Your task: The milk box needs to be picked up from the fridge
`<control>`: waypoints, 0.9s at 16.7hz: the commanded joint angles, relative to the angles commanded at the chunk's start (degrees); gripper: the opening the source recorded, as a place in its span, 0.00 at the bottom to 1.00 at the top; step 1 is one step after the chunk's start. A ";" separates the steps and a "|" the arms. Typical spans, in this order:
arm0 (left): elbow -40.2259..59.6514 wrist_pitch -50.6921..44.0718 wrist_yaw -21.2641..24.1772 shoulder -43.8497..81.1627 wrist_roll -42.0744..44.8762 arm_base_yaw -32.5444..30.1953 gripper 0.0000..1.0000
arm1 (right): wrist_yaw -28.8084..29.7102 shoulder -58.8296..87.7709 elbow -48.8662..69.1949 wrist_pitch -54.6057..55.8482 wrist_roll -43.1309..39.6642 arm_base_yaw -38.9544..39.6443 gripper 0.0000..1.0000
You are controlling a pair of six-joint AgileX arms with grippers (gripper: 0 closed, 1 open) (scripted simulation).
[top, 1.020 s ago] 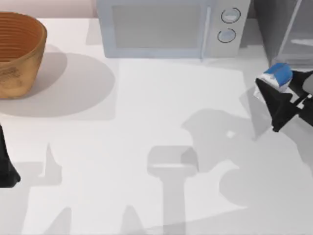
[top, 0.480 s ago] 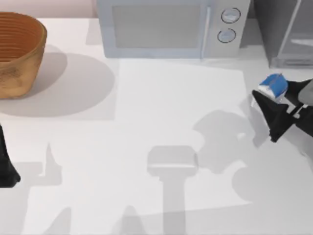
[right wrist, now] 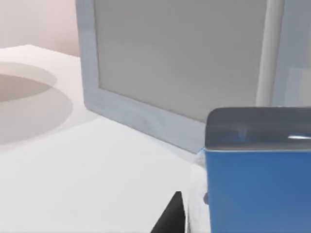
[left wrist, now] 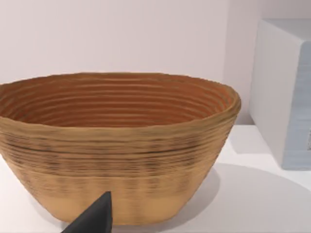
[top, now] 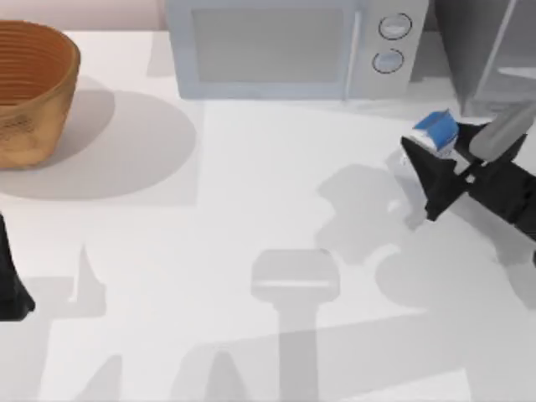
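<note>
Milk box in right gripper, off fridge.

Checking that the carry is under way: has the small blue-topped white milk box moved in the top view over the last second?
Yes. The blue-topped white milk box, held by the right gripper, has shifted toward the table's left, away from the dark grey fridge and nearer the pale blue-grey microwave.

No text, label, brand, number or sign can be read anywhere: the milk box carries plain blue and white faces, and the microwave has two unmarked round knobs.
</note>
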 joint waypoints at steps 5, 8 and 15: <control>0.00 0.00 0.00 0.00 0.00 0.00 1.00 | 1.32 1.58 2.62 -1.09 -0.30 1.85 0.00; 0.00 0.00 0.00 0.00 0.00 0.00 1.00 | 1.32 1.58 2.62 -1.09 -0.30 1.85 0.15; 0.00 0.00 0.00 0.00 0.00 0.00 1.00 | 1.32 1.58 2.62 -1.09 -0.30 1.85 0.68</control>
